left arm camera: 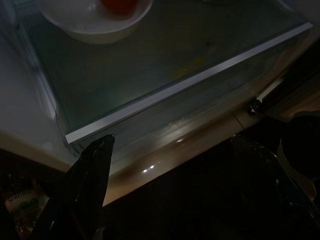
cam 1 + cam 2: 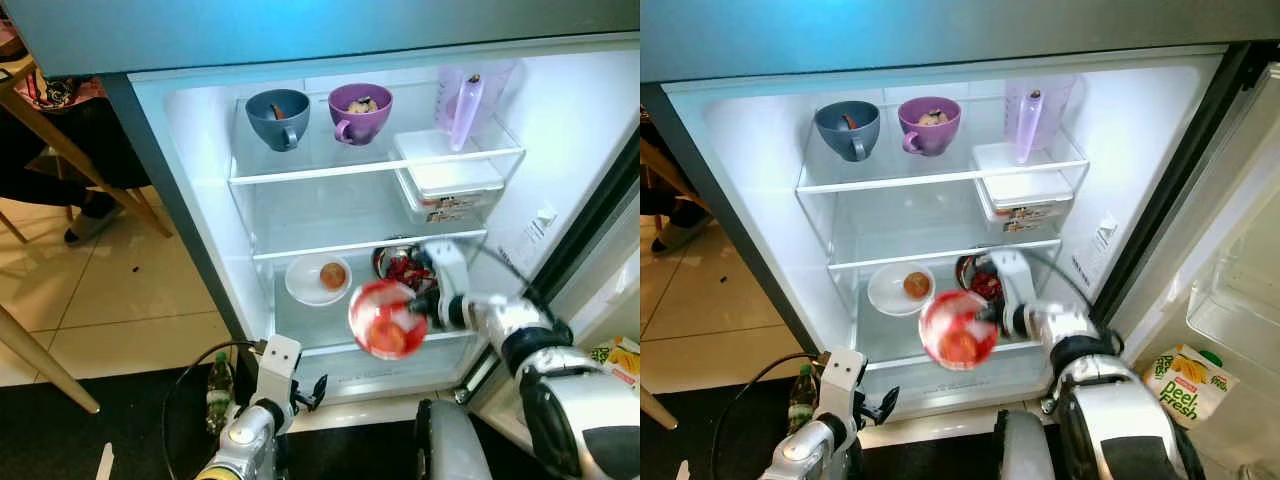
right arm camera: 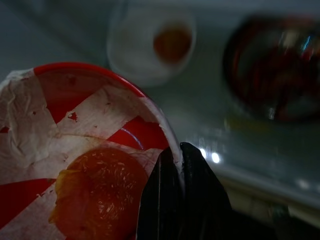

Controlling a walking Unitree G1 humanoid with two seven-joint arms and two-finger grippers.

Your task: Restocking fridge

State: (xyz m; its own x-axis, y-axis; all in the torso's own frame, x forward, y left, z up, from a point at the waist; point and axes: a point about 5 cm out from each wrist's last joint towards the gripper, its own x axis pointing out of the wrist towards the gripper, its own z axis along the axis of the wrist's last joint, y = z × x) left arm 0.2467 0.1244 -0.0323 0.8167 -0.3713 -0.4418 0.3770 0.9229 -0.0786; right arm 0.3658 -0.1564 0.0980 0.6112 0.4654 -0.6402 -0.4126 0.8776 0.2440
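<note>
The fridge stands open before me. My right gripper [image 2: 425, 307] is shut on the rim of a red and white bowl [image 2: 385, 318] holding an orange fruit [image 3: 97, 192], tilted in the air at the front edge of the bottom glass shelf [image 2: 310, 320]. On that shelf sit a white bowl with an orange fruit [image 2: 318, 278] and a dark bowl of red food [image 2: 402, 267]. My left gripper [image 2: 308, 392] hangs low in front of the fridge base, open, with nothing between its fingers [image 1: 95, 170].
The top shelf holds a blue cup [image 2: 278, 117], a purple cup [image 2: 360, 112] and a lilac jug [image 2: 466, 105], and the shelf below it a white lidded box [image 2: 450, 178]. A green bottle [image 2: 219, 388] stands on the floor at left. A juice carton [image 2: 1185, 382] sits by the door at right.
</note>
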